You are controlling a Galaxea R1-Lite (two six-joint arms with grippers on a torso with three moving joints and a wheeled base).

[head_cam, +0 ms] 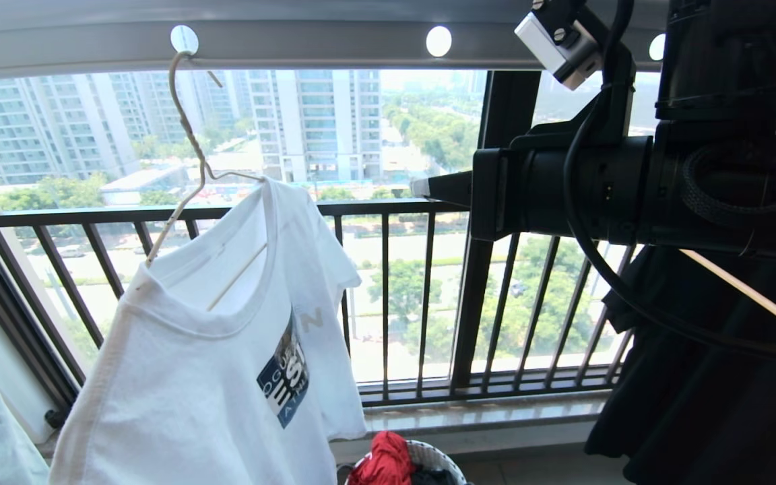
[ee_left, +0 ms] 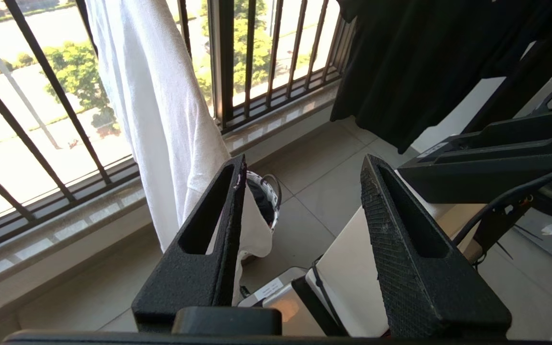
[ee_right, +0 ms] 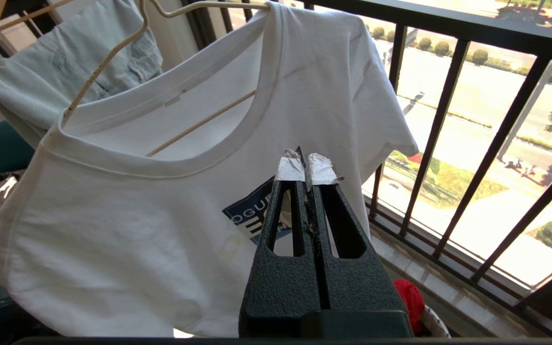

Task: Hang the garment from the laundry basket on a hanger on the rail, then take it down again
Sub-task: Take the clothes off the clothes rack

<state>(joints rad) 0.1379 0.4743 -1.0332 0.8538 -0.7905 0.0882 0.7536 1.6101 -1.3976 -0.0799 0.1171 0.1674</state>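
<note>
Garment is hung on the hanger, ahead of the right gripper, whose fingers are pressed together, empty. Left gripper is held apart, gripping nothing.

High-rise home balcony: barred railing, drying rail, hung laundry.

My right arm is raised high, filling the head view from about one to four o'clock, its forearm level and pointing toward nine o'clock with the right tool pressed fully together, taped tips touching, nothing between them. My left tool sits low and nearly level, its two black fingers spread well apart with nothing held between them.
</note>
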